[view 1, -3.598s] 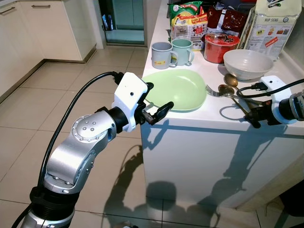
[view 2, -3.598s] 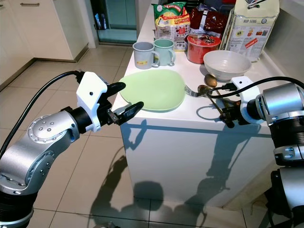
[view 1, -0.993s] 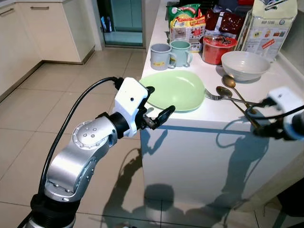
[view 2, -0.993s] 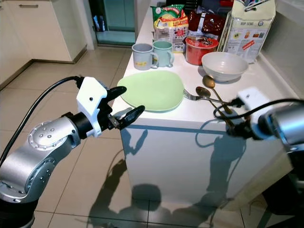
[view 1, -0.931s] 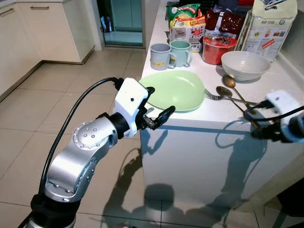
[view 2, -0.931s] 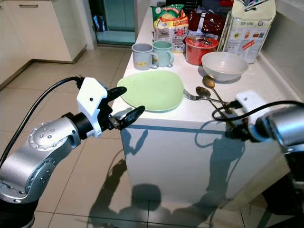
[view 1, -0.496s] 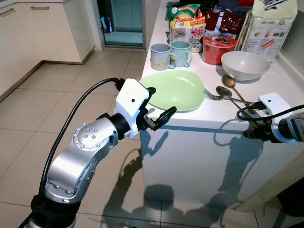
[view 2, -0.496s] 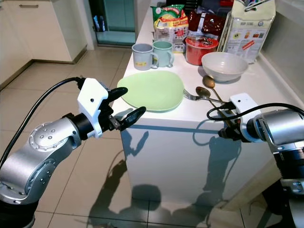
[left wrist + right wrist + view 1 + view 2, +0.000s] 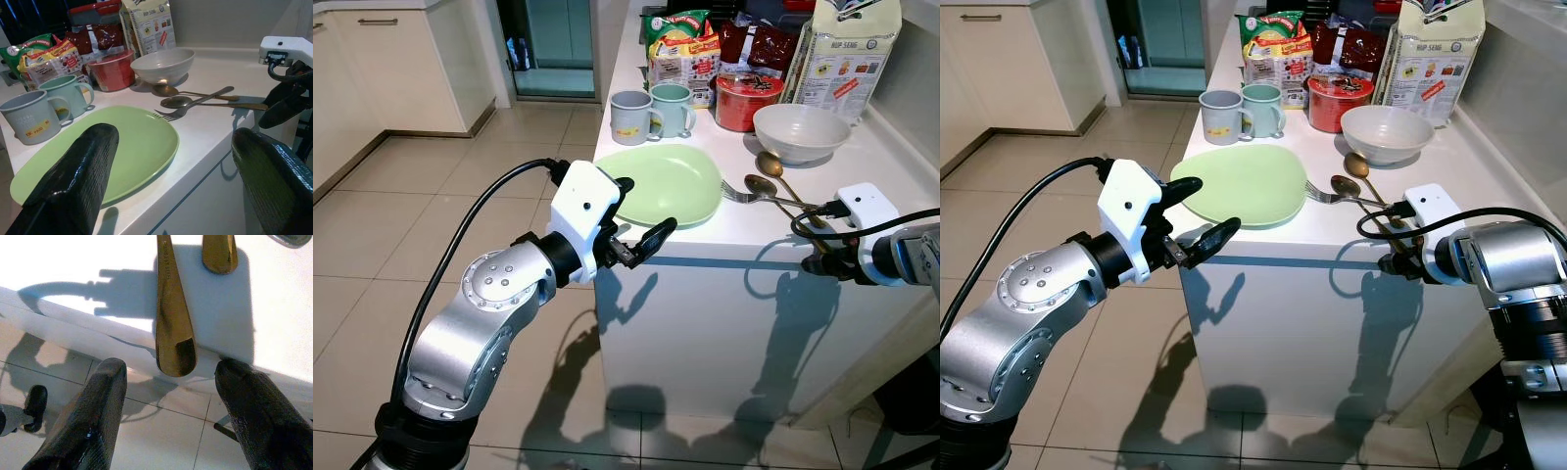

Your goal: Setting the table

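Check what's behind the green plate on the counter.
Behind the green plate stand a grey mug and a teal mug, side by side. Snack packets sit farther back, their bases hidden by the mugs.

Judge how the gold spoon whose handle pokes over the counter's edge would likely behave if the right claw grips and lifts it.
The gold spoon looks like polished metal, so it is probably stiff and may slip between the fingers of the open right claw. It is thin and lies flat, but its overhanging tip likely offers a grip. Held there, the bowl end may droop.
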You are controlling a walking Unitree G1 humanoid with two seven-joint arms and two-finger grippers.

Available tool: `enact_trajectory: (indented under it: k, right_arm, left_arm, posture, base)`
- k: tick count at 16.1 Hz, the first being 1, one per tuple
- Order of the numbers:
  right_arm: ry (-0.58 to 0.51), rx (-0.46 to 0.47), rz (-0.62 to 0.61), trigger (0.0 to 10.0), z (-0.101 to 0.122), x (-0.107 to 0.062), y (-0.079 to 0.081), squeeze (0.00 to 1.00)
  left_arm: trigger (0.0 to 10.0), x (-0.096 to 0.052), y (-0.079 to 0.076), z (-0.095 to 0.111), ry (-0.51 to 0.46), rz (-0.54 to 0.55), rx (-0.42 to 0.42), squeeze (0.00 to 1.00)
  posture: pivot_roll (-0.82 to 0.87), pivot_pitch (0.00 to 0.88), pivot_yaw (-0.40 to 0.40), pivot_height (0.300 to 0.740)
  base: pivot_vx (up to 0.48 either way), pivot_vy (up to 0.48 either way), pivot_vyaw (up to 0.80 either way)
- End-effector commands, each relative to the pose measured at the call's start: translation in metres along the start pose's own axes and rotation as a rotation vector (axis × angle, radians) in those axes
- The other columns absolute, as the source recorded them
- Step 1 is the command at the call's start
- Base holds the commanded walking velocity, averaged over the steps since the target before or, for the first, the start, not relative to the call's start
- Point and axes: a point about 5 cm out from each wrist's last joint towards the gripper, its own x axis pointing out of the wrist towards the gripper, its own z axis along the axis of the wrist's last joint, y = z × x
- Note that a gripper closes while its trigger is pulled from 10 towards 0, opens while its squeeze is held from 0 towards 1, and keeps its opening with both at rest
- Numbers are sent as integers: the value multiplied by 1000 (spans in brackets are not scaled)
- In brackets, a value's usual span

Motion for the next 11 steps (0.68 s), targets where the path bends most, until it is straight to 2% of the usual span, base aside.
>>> enact_trajectory:
  k: [1, 2, 3, 4, 11]
  right_arm:
    - [-87, -10, -18, 6039, 17, -10, -2, 0]
    - [-87, -12, -12, 2706, 17, -10, -2, 0]
    - [-86, -14, -9, 1725, 16, -10, -1, 0]
    - [-86, -16, -5, 0, 16, -10, -1, 0]
    - [-93, -26, 14, 0, 18, -9, 3, 0]
  left_arm:
    - [10000, -1, 1, 3, -3, 5, 11, 0]
    - [10000, -1, 1, 4, -3, 5, 11, 0]
    - [10000, -1, 1, 4, -3, 5, 11, 0]
    - [10000, -1, 1, 4, -4, 5, 12, 0]
    - [10000, -1, 3, 4, -3, 6, 14, 0]
  posture:
    - [41, 0, 2, 740]
    - [41, 0, 2, 740]
    - [45, 0, 2, 740]
    - [45, 0, 2, 740]
    - [45, 0, 2, 740]
  base:
    - [0, 0, 0]
    - [0, 0, 0]
    - [0, 0, 0]
    - [0, 0, 0]
    - [0, 0, 0]
